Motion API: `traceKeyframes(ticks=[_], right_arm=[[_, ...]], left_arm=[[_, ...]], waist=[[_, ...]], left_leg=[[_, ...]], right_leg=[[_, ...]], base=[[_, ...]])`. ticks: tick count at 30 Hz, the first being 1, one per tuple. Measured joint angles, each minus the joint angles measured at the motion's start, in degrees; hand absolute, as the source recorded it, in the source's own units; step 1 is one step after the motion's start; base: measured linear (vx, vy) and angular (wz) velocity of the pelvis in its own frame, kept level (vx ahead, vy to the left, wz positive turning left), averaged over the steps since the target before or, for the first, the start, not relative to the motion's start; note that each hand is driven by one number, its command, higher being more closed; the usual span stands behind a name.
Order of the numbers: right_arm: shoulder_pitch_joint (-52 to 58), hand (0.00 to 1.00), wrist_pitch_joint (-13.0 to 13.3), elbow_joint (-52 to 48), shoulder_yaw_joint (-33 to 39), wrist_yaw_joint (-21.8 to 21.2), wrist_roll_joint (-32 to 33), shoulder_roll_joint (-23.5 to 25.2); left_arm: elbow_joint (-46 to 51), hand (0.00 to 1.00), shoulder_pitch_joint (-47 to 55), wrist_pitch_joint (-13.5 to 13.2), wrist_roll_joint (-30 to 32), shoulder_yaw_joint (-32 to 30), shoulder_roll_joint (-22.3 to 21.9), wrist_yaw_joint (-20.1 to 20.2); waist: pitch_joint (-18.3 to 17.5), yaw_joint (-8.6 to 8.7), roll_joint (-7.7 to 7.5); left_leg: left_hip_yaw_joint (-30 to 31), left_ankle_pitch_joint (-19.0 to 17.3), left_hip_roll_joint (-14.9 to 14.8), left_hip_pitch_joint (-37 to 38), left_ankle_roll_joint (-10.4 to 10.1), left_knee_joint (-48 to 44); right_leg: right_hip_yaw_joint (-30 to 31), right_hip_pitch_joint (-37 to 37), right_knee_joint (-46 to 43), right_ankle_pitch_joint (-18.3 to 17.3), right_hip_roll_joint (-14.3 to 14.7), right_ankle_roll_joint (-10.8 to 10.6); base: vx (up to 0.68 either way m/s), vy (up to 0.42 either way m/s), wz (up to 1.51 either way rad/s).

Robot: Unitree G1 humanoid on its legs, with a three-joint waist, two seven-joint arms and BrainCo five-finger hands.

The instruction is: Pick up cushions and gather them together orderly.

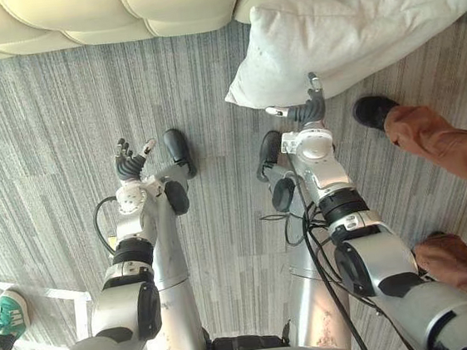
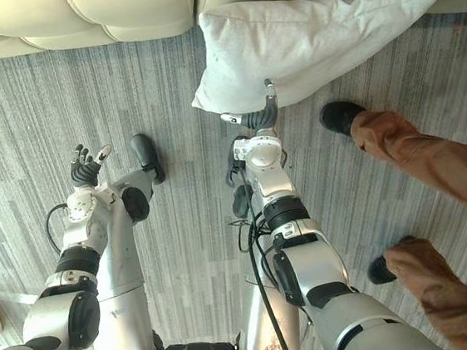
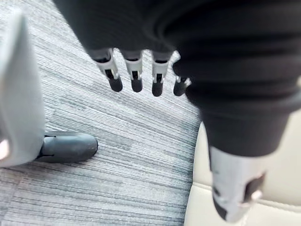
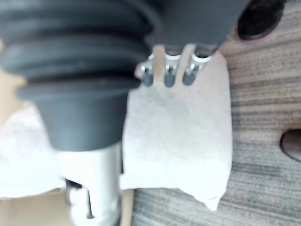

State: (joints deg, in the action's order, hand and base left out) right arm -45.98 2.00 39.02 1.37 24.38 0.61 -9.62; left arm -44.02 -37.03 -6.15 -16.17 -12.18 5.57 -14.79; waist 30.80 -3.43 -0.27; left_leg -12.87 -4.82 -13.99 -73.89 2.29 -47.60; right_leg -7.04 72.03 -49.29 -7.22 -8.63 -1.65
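A white cushion [image 1: 344, 38] lies on the grey carpet, its far side leaning against the cream sofa [image 1: 116, 12]. My right hand [image 1: 309, 110] is at the cushion's near edge, open, with fingers straight and the thumb spread to the side. In the right wrist view its fingers [image 4: 169, 75] hover over the cushion [image 4: 178, 136]; I cannot tell if they touch it. My left hand [image 1: 130, 165] hangs over bare carpet well to the left, open and holding nothing, its fingers [image 3: 136, 80] relaxed.
A person stands close on the right, with legs in brown trousers [image 1: 444, 149] and a black shoe [image 1: 373, 110] right beside the cushion's near edge. Another person's green shoe [image 1: 10, 311] is at the lower left. The sofa runs along the whole far side.
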Motion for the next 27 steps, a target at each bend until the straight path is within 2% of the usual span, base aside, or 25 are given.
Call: traceKeyframes(ticks=[5,11,18,19,21,23,27], right_arm=[[2.3,0.0,0.1,-2.3,-0.7,0.0,-1.0,0.2],[6.9,0.0,0.1,-2.4,-0.9,0.0,-1.1,0.4],[19.5,0.0,0.3,-8.3,-1.5,-0.5,-3.3,2.9],[22.4,0.0,0.3,-9.0,-1.5,-0.5,-3.3,3.5],[24.9,0.0,0.3,-9.0,-1.4,-0.6,-3.4,4.0],[28.8,0.0,0.3,-9.0,-1.1,-0.9,-5.1,4.9],[36.6,0.0,0.3,-8.9,-0.5,-2.8,-5.4,6.8]], left_arm=[[0.8,0.0,0.2,0.0,0.6,2.4,-0.5,0.0],[2.0,0.0,2.5,0.0,1.4,3.9,-1.4,0.0],[3.6,0.0,11.8,0.3,3.0,6.5,-2.1,0.1],[3.6,0.0,14.5,0.3,3.6,6.9,-2.4,0.1],[3.6,0.0,17.2,0.3,4.1,7.1,-2.5,0.2],[3.5,0.0,20.6,0.5,4.4,7.3,-2.6,0.3],[1.8,0.0,26.1,0.7,7.6,7.4,-2.9,1.5]], waist=[[0.0,0.14,0.0],[-0.2,0.22,-0.03],[-0.8,0.44,-0.02],[-2.9,0.45,-0.07],[-4.4,0.54,-0.09],[-4.8,0.56,-0.12],[-8.5,0.57,-0.2]], left_leg=[[0.2,0.3,0.4,0.9,-0.1,0.9],[0.4,0.6,0.4,5.7,-0.5,2.6],[-0.4,1.0,0.9,19.4,-1.2,8.9],[-0.6,0.9,1.0,21.1,-1.3,10.0],[-0.9,0.7,1.2,23.5,-1.6,11.0],[-1.0,0.2,1.4,28.9,-2.4,12.0],[-1.2,-0.5,1.6,36.5,-3.3,14.4]], right_leg=[[-0.2,-0.7,0.0,-0.2,-0.1,0.2],[-1.0,-5.7,1.4,-0.5,0.0,0.4],[-1.5,-19.2,7.9,-0.2,1.0,0.6],[-1.5,-20.8,9.0,-0.2,1.1,0.6],[-1.5,-23.1,10.2,-0.3,1.1,0.4],[-1.5,-28.7,11.7,-0.4,1.4,0.4],[-1.7,-36.8,15.2,-0.7,1.9,0.2]], base=[[-0.02,-0.012,0.06],[-0.03,-0.033,0.04],[0.0,-0.058,0.0],[0.04,-0.049,0.01],[0.07,-0.017,-0.02],[0.12,-0.022,-0.02],[0.11,-0.007,0.0]])
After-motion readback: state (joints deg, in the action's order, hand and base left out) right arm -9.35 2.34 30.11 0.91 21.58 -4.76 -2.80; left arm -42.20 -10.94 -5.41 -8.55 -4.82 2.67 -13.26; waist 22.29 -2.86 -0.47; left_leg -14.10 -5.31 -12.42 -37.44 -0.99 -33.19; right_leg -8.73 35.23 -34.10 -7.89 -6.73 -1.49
